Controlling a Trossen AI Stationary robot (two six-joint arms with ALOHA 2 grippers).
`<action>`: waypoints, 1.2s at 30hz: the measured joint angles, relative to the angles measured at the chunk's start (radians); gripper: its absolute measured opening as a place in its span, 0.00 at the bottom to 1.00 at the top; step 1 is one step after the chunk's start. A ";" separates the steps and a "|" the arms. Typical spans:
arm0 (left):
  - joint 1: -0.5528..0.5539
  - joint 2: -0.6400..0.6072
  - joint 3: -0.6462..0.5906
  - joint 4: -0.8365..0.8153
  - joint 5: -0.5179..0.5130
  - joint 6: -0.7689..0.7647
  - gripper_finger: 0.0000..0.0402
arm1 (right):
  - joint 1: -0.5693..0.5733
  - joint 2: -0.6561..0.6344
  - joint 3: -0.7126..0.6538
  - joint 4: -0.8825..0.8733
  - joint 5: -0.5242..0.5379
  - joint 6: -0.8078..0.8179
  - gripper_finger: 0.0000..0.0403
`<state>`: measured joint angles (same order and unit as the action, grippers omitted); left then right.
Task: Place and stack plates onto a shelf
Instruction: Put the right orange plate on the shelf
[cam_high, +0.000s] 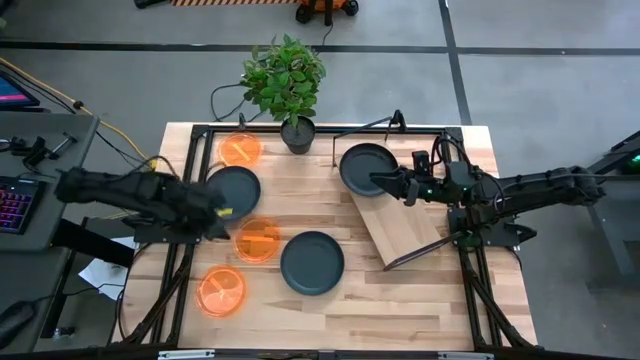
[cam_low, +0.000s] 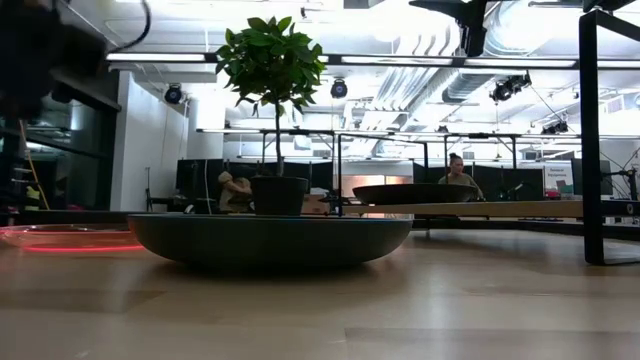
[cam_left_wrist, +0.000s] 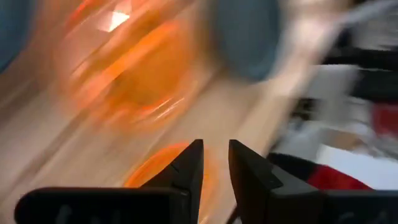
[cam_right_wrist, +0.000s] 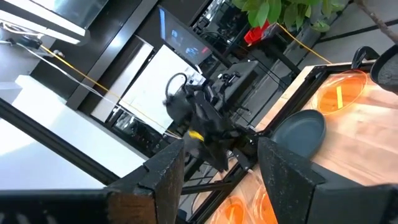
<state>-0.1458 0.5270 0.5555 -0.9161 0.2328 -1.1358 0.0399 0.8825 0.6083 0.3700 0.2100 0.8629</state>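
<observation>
Three dark grey plates show in the high view: one (cam_high: 367, 168) lies on the far end of the shelf (cam_high: 405, 230), one (cam_high: 235, 188) at the table's left, one (cam_high: 312, 262) near the middle. Three orange plates (cam_high: 240, 150) (cam_high: 257, 240) (cam_high: 221, 291) rest flat on the table's left half. My left gripper (cam_high: 222, 212) hovers between the left dark plate and the middle orange plate, fingers (cam_left_wrist: 216, 149) a narrow gap apart, holding nothing. My right gripper (cam_high: 380, 181) is at the shelf plate's right rim, partly open (cam_right_wrist: 221, 155) and empty.
A potted plant (cam_high: 290, 90) stands at the table's far edge, just left of the shelf plate. The shelf board lies slanted across the table's right half. A black metal frame (cam_high: 200, 130) runs around the tabletop. Bare wood (cam_high: 400, 300) lies along the near right.
</observation>
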 joint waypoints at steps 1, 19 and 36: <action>-0.026 0.018 -0.010 -0.037 -0.018 -0.056 0.16 | 0.000 0.000 0.000 0.000 0.000 0.000 0.46; -0.415 0.396 -0.100 0.297 -0.312 -0.572 0.14 | 0.000 0.000 0.000 -0.038 0.000 -0.019 0.46; -0.602 0.625 -0.100 0.333 -0.508 -1.000 0.14 | 0.000 0.001 0.000 -0.092 0.000 -0.034 0.46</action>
<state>-0.7479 1.1523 0.4557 -0.5831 -0.2747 -2.1363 0.0395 0.8833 0.6083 0.2775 0.2104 0.8288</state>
